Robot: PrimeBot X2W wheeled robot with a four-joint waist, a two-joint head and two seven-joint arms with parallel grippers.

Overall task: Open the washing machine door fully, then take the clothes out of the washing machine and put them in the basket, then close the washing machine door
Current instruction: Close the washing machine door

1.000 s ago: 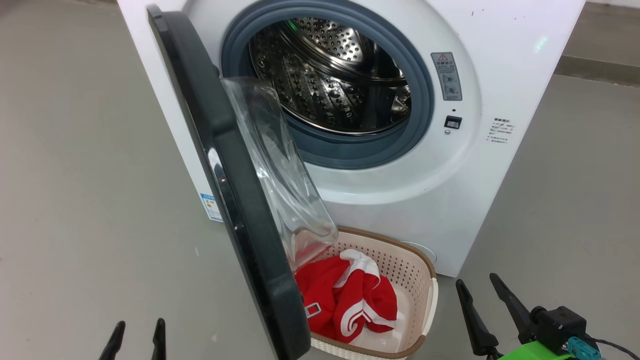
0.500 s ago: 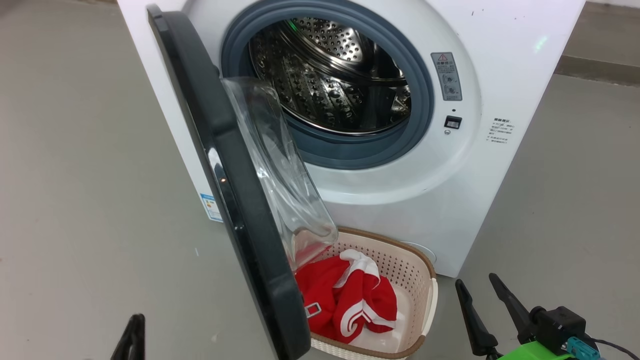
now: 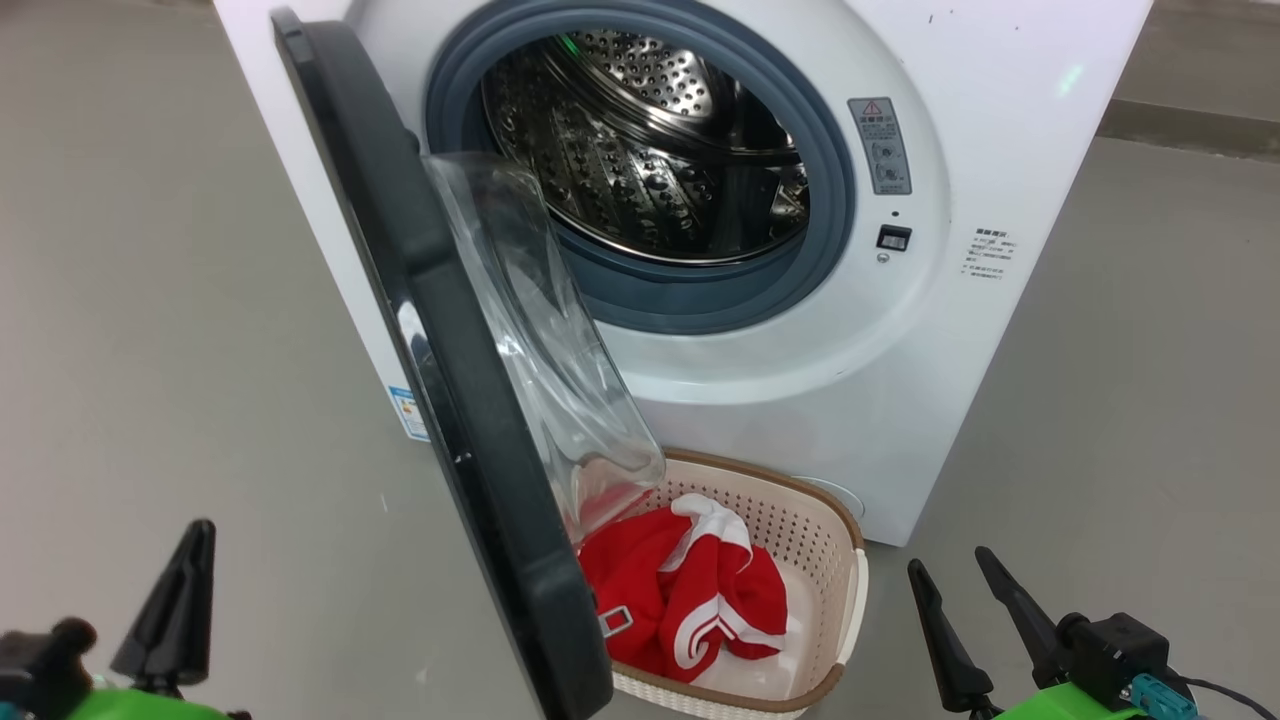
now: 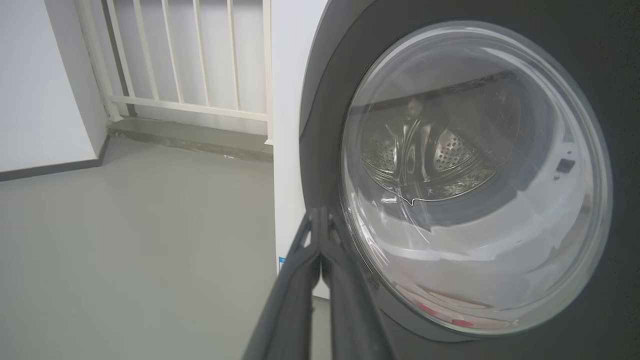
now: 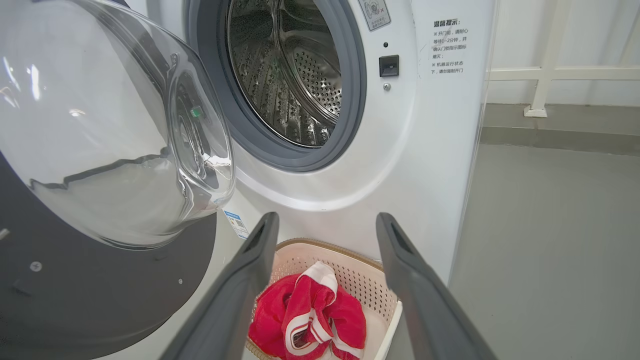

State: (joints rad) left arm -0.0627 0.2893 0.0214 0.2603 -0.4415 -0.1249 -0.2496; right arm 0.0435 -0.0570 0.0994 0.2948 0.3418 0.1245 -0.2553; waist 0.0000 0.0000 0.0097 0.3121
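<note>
Left tool (image 3: 200, 535), lower left of frame, is pinched together, empty; right tool (image 3: 950, 565), lower right, gapes wide. The washing machine door (image 3: 430, 330) stands right of the left tool, the nearer one, slanting from upper left to bottom centre, outer face turned frame-left. The clothes (image 3: 690, 600) lie in the basket (image 3: 810, 525).

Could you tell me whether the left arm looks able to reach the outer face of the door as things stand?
Probably yes. The shut left claw is already on the outer side of the open door, pointing at its black rim, with nothing visible between them.
</note>
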